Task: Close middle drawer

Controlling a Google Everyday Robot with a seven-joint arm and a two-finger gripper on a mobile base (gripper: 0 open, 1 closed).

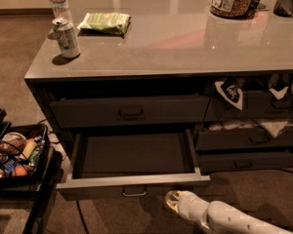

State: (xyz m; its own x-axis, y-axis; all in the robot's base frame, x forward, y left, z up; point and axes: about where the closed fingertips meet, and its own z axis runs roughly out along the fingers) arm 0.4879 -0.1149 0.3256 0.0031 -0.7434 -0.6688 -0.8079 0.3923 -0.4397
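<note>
middle drawer (136, 181) open, bare grey inside — tool (172, 202) just below its front, its jaws shut.

open floor (112, 221) before middle drawer (132, 185), end effector (174, 202) below front
</note>
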